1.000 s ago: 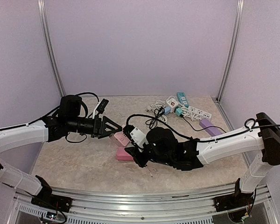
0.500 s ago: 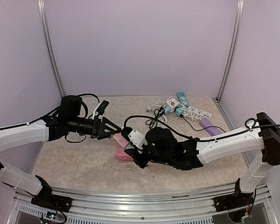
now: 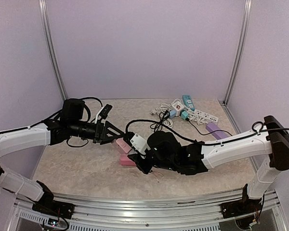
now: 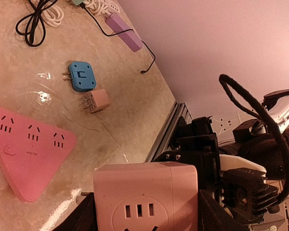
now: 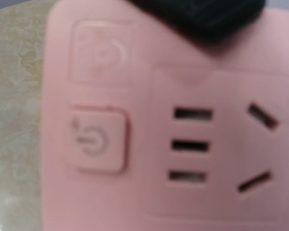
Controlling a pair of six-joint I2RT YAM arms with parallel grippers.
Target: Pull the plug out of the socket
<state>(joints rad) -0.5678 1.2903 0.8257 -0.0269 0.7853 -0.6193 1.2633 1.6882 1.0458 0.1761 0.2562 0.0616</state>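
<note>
Centre-left of table: pink cube socket [image 4: 145, 197] in the left gripper [image 3: 113, 135], white plug [image 3: 138, 141] just right of it.
Grip notes: left gripper clamped on the cube, one dark finger on each side. Cannot tell whether the plug's pins sit in the cube. The right gripper [image 3: 137, 163] is at the white plug, well above the table, near centre. Its wrist view shows only a blurred pink face with switch and slots, so its jaw state cannot be told. The tabletop [image 3: 77, 168] is beige, marbled and glossy in patches. A blue adapter [image 4: 82, 76] and peach adapter [image 4: 97, 100] lie loose, side by side, near the triangular strip. At far right are a teal strip [image 3: 188, 102], white strip [image 3: 205, 115] and purple strip [image 3: 216, 130] among white cords. Lilac walls [image 3: 144, 48], aluminium posts [image 3: 52, 53] at the far corners, aluminium rail [image 3: 144, 204] along the near edge.
</note>
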